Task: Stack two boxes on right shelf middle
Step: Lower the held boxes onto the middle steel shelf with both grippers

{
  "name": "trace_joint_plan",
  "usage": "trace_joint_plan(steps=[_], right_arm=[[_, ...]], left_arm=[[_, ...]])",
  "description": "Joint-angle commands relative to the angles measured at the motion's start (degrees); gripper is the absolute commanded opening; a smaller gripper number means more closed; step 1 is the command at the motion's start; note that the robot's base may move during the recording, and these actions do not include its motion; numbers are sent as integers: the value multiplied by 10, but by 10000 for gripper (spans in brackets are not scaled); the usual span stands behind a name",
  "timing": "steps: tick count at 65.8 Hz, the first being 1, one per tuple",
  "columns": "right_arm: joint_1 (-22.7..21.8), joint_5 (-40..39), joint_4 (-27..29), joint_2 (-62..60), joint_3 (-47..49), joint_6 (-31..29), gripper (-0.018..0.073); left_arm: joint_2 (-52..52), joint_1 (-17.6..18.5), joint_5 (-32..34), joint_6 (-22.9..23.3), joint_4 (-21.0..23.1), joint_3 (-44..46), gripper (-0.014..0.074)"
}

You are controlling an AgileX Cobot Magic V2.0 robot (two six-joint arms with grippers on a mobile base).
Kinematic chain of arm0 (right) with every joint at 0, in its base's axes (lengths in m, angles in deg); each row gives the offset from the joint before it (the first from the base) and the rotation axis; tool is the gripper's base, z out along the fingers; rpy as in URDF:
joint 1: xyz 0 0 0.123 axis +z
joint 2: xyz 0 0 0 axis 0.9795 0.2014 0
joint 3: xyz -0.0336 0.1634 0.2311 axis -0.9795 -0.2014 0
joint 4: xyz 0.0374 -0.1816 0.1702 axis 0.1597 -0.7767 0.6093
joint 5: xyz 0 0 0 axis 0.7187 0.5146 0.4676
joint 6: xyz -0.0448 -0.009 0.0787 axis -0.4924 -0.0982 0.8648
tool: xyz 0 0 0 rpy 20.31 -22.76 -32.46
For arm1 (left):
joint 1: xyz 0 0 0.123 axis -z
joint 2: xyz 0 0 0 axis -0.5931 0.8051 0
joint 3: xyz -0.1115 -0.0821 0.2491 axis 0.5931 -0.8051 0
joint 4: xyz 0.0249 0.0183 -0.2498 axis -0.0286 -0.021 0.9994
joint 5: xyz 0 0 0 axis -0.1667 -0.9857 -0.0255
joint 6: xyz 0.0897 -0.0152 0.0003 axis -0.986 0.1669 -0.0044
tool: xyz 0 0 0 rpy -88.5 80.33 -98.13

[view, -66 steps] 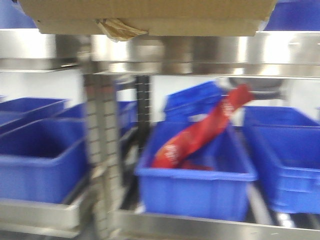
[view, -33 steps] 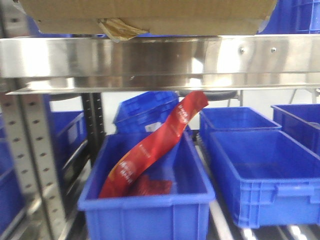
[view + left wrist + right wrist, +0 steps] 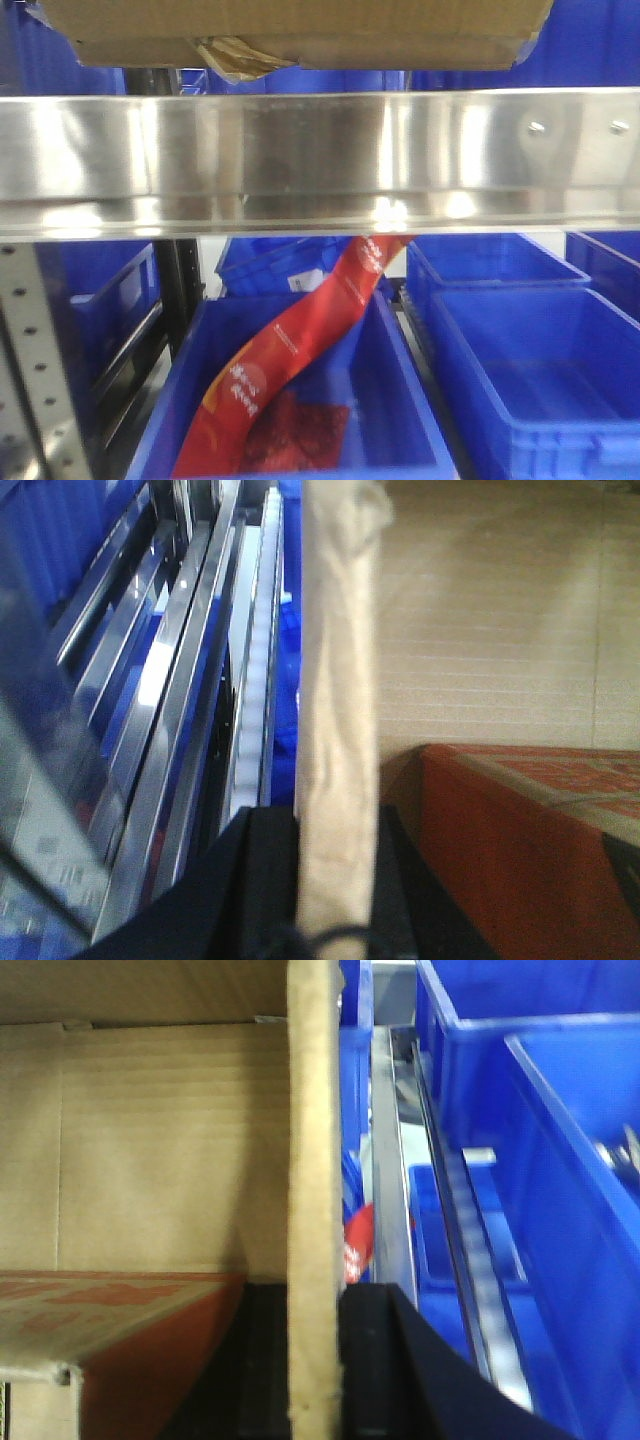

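Only one of the boxes shows: a tan cardboard box (image 3: 300, 30) with torn yellowish tape (image 3: 235, 55) hanging from its underside, held just above the shiny steel front rail of the right shelf middle (image 3: 320, 150). In the left wrist view my left gripper (image 3: 335, 825) is shut on the box's wrinkled left wall (image 3: 338, 680). My right gripper (image 3: 315, 1300) is shut on the box's right wall (image 3: 315, 1110). A red-printed carton (image 3: 520, 820) lies inside the box, and its other end (image 3: 120, 1340) shows in the right wrist view.
Under the rail stand blue plastic bins; the nearest bin (image 3: 400, 340) holds a long red packet (image 3: 290, 350) and another bin (image 3: 540, 380) is to its right. A perforated metal upright (image 3: 30, 380) stands at the lower left. More blue bins (image 3: 520, 1110) line the rack on the right.
The shelf rail has slid lower in the front view and grown broader and sharper, while the bins moved down. The box keeps its place at the top, held by both grippers.
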Motion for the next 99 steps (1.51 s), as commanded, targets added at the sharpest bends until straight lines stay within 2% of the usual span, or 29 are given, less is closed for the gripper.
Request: trace_joint_plan(steps=[1,99], right_arm=[[-3,-36,-18,-10,10,2,-154],[-3,-25,-18,-10,10,2,-154]], left_arm=[[-7,-2,16,8,-13,9,-111],[-7,-2,13,8,-11,9,-111]])
